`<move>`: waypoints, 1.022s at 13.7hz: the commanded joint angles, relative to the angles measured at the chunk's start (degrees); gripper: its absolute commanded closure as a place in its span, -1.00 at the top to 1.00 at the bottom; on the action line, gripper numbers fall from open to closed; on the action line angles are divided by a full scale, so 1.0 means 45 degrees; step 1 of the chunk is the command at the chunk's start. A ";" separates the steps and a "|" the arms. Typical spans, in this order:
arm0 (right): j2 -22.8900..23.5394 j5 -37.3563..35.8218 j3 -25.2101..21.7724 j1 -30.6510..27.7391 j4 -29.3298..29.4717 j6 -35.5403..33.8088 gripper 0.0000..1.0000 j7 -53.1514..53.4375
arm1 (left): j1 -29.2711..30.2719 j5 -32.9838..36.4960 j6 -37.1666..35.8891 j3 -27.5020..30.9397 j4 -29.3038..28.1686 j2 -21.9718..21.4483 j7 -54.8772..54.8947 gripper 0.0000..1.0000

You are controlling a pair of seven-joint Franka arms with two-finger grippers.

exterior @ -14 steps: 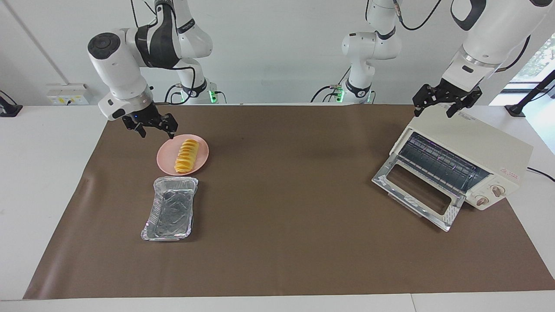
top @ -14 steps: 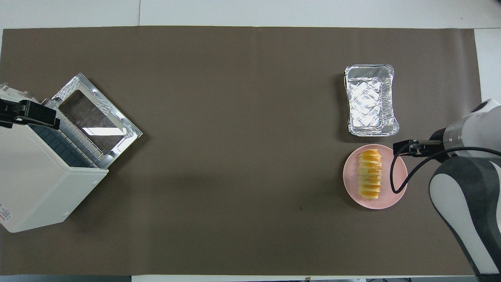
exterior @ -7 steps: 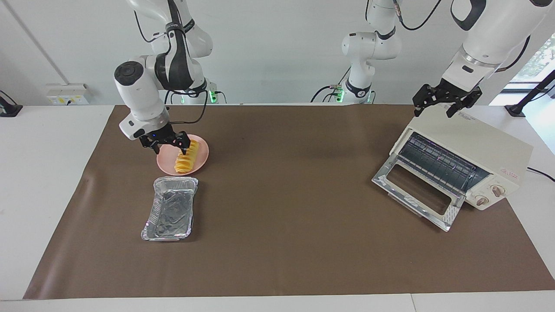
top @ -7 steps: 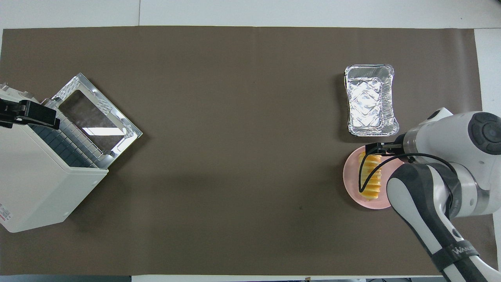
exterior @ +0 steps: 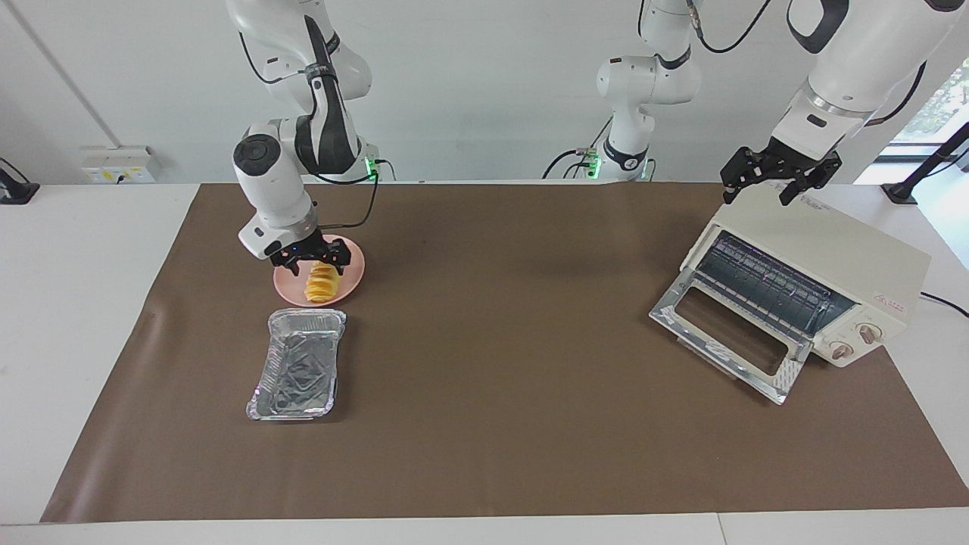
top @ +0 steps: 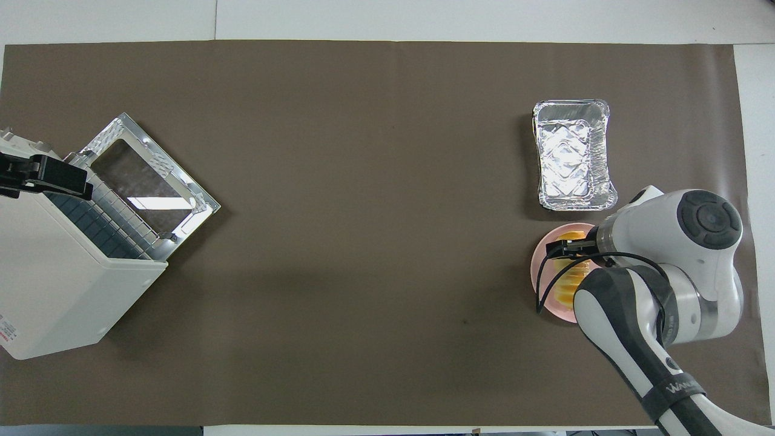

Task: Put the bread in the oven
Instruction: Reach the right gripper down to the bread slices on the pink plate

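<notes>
The bread [exterior: 322,285] is seen lying on the pink plate [exterior: 354,277], toward the right arm's end of the table, w/ the foil tray [exterior: 297,365] just beside the plate, farther from the robots. The right gripper [exterior: 312,262] is spread wide over the bread; contact can't be told. In the overhead view the bread is partly covered by that arm. The oven [exterior: 821,257], door dropped open, is shown front-on only in the facing view; the left gripper [exterior: 780,179] waits spread above its top.

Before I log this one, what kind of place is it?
Likely a robotics lab staged as a kitchen: two arms over a brown mat, an open oven, and bread on a plate.
</notes>
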 commanded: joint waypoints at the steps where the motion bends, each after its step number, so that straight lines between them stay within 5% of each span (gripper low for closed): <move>1: -0.0430 -0.0125 0.0016 -0.0028 -0.0919 0.0689 1.00 0.0272 | 0.0113 -0.0099 0.0072 -0.0027 -0.0150 -0.0085 0.0071 1.00; 5: -0.0449 -0.0106 -0.0003 -0.0048 -0.1564 0.1315 0.99 0.0272 | 0.0113 -0.0099 0.0072 -0.0027 -0.0150 -0.0065 0.0071 1.00; 7: -0.0488 -0.0106 0.0016 -0.0048 -0.1759 0.1374 0.79 0.0272 | 0.0113 -0.0099 0.0072 -0.0027 -0.0150 -0.0085 0.0071 1.00; 10: -0.0547 -0.0106 -0.0003 -0.0048 -0.1839 0.1453 -0.68 -0.0079 | 0.0113 -0.0099 0.0072 -0.0027 -0.0150 -0.0065 0.0071 1.00; 11: -0.0528 -0.0106 -0.0003 -0.0067 -0.1800 0.1433 -1.00 -0.0021 | 0.0113 -0.0099 0.0072 -0.0027 -0.0150 -0.0085 0.0071 1.00; 14: -0.0566 0.0438 -0.0003 -0.0146 -0.1722 0.1259 -1.00 0.0077 | 0.0113 -0.0099 0.0072 -0.0027 -0.0150 -0.0085 0.0071 1.00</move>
